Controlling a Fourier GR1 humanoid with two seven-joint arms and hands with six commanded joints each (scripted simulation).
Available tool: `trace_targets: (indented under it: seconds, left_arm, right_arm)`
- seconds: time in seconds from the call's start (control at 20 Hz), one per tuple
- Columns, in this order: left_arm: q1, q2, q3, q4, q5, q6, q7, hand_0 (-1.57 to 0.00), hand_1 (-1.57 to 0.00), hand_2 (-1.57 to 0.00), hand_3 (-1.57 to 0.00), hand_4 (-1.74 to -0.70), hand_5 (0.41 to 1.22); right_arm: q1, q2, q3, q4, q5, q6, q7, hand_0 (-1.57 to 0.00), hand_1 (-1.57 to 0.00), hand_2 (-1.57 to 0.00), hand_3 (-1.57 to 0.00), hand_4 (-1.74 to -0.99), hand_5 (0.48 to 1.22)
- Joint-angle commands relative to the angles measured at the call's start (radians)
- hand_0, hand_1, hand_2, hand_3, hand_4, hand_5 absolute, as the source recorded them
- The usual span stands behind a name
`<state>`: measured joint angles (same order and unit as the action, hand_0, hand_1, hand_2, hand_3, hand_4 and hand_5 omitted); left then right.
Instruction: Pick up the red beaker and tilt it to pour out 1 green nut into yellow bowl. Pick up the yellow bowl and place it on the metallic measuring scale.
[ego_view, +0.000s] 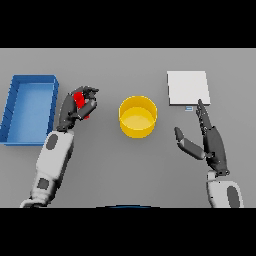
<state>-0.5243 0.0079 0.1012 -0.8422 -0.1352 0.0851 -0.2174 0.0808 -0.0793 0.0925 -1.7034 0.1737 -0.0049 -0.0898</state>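
The left hand (80, 106) has its fingers and thumb curled round the red beaker (80, 102), gripping it over the left half of the desk (125, 165), just to the right of the blue tray (29, 107) that lies along the desk's left edge. Whether the beaker is lifted off the desk cannot be told. The yellow bowl (138, 116) stands near the middle of the desk, apart from the beaker. The right hand (207, 140) rests with fingers straight and thumb spread, fingertips pointing at the near edge of the pale square scale (187, 88) toward the far right corner.
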Motion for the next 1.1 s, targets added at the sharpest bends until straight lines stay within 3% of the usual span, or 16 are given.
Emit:
trace_targets:
  seconds: [0.0,0.1,0.2,0.35,0.55,0.8,1.05]
  left_arm:
    - [-0.011,0.005,-0.008,0.009,-0.026,0.024,0.010,-0.76,-0.78,-0.84,-0.88,-1.52,0.999]
    - [-0.014,0.009,-0.027,0.012,-0.055,0.038,-0.008,-1.05,-1.07,-1.11,-1.06,-1.59,1.079]
    - [-0.012,0.001,-0.037,0.005,-0.053,0.035,-0.010,-1.24,-1.25,-1.27,-1.15,-1.64,1.130]
    - [-0.013,0.000,-0.042,0.003,-0.059,0.038,-0.002,-1.40,-1.41,-1.42,-1.36,-1.54,1.174]
    - [-0.012,0.003,0.004,-0.049,0.041,-0.035,-0.032,-1.50,-1.50,-1.51,-1.48,-1.66,1.150]
    - [-0.028,0.030,-0.014,-0.143,0.071,-0.075,0.022,-1.55,-1.55,-1.55,-1.54,-1.71,1.132]
    - [-0.053,0.062,-0.074,-0.167,0.025,-0.077,0.071,-1.56,-1.56,-1.56,-1.55,-1.72,1.135]
  right_arm:
    - [-0.001,-0.005,-0.010,0.009,-0.009,0.003,0.003,0.00,0.00,0.00,0.00,-1.239,0.648]
    - [0.007,-0.004,-0.006,0.005,-0.005,0.002,0.001,0.00,0.00,0.00,0.00,-1.239,0.648]
    - [0.003,0.001,0.002,0.000,0.001,0.000,-0.005,0.00,0.00,0.00,0.00,-1.242,0.650]
    - [0.006,0.016,0.006,0.002,-0.011,0.005,0.004,0.00,0.00,0.00,0.00,-1.255,0.644]
    - [0.011,0.000,-0.003,-0.007,-0.018,0.013,-0.003,0.00,0.00,0.00,0.00,-1.246,0.644]
    - [0.011,-0.004,0.001,0.003,0.000,0.007,-0.009,0.00,0.00,0.00,0.00,-1.227,0.647]
    - [0.009,-0.015,0.003,0.005,0.030,-0.008,-0.050,0.00,0.00,0.00,0.00,-1.219,0.660]
